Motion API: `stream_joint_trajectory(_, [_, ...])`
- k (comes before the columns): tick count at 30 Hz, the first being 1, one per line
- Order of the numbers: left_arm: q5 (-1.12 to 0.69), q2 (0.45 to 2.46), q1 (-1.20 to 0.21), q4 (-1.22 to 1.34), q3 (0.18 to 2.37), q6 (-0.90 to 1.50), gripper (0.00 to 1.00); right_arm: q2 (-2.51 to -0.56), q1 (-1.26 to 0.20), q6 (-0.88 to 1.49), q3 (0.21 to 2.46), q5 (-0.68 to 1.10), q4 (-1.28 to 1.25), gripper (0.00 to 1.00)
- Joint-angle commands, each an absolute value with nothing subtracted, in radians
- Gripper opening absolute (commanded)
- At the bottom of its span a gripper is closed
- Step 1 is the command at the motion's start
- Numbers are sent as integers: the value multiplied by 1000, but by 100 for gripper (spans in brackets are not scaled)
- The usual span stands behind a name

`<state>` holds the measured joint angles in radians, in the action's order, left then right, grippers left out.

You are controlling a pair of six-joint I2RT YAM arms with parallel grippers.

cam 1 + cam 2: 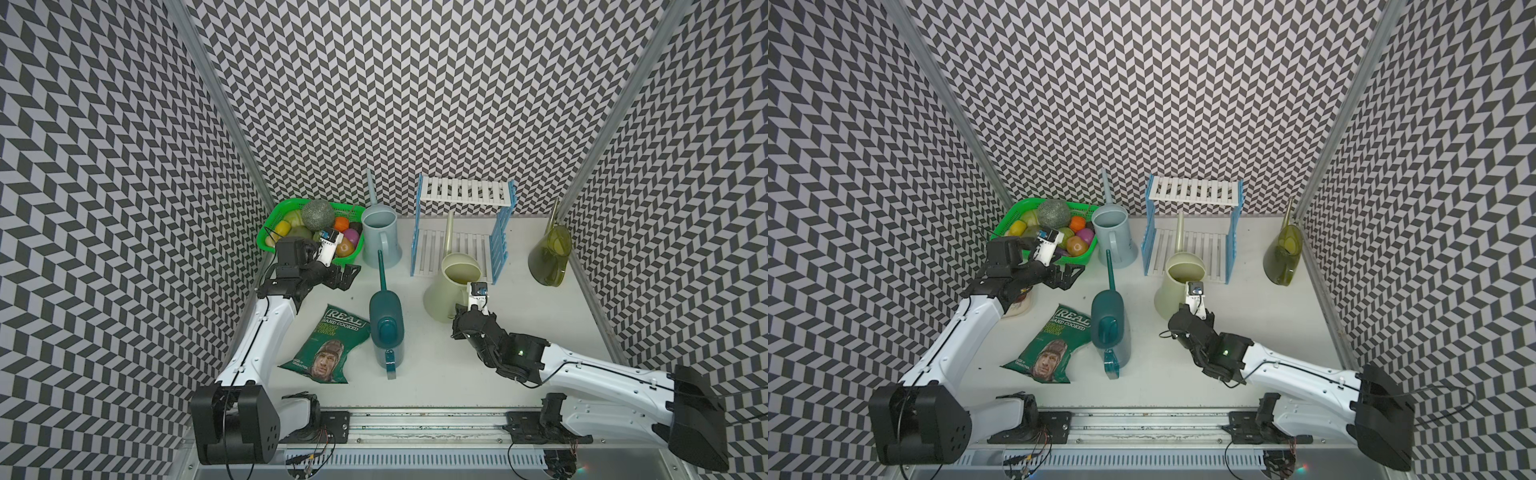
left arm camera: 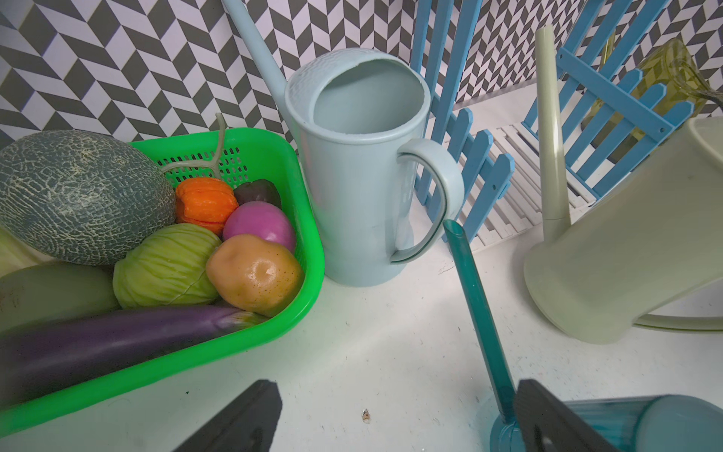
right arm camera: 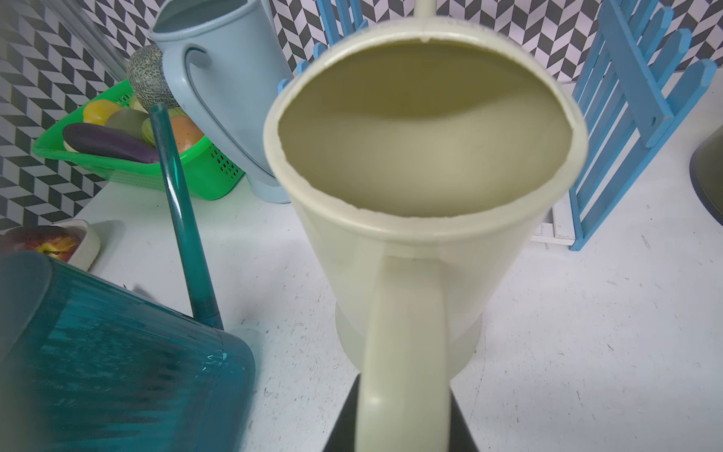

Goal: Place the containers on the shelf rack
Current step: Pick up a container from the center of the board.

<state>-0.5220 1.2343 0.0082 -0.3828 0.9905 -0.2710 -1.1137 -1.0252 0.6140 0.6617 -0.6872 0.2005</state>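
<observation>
Now bare table near front edge; basket holds fruit; right pincer pinches cream can handle; left pincer spread.

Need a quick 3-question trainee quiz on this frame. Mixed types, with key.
1. True or false: the dark teal can is on the shelf rack.
2. Which can's handle sits between the jaws of the right gripper? A light blue, B cream, C olive.
3. How many cans rest on the rack?
Key: 1 false, it is on the table. 2 B, the cream can. 3 zero.
</observation>
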Motion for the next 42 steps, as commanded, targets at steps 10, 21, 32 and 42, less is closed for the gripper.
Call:
stream_joint_trajectory(10, [-550,1201,8,-370,979,-276,100,-1024,-1026,570,705,-699,190,2])
stream_joint_trajectory(21, [-557,1195,8,-371,974,-279,100,-1050,-1009,478,774,-771,183,0])
stream_joint_trajectory(32, [-567,1193,8,-373,974,-282,100,-1145,-911,415,834,-667,142,0])
stream_joint_trajectory(42, [-576,1192,7,-380,977,-286,100,-1219,-839,382,900,-660,103,0])
